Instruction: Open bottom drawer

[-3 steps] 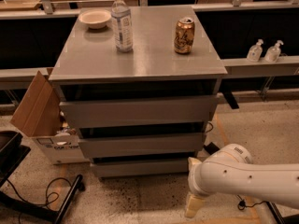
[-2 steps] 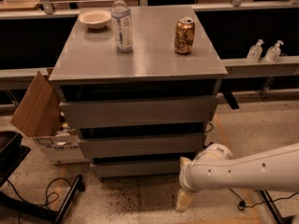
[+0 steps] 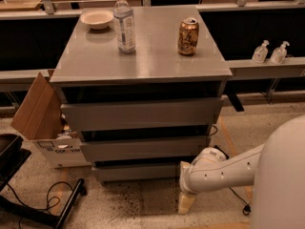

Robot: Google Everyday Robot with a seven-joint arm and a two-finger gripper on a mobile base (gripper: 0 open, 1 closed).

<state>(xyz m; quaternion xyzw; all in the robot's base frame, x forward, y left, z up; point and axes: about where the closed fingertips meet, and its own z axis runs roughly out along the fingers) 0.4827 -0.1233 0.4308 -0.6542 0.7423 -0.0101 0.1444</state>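
Observation:
A grey cabinet holds three handleless drawers stacked under its top. The bottom drawer [image 3: 136, 172] is the lowest and smallest grey front, just above the floor, and it looks closed. My white arm reaches in from the lower right. My gripper [image 3: 186, 202] hangs low at the drawer's right end, pointing down toward the floor, just right of and below the drawer front. It holds nothing that I can see.
On the cabinet top [image 3: 157, 56] stand a water bottle [image 3: 124, 23], a can [image 3: 188, 36] and a white bowl [image 3: 97, 18]. An open cardboard box [image 3: 45, 123] sits at the left. A black stand and cable [image 3: 43, 209] lie lower left. Two sanitizer bottles [image 3: 269, 52] are on the right ledge.
My arm has swung left, bringing the gripper closer to the right end of the bottom drawer. The drawers have not moved.

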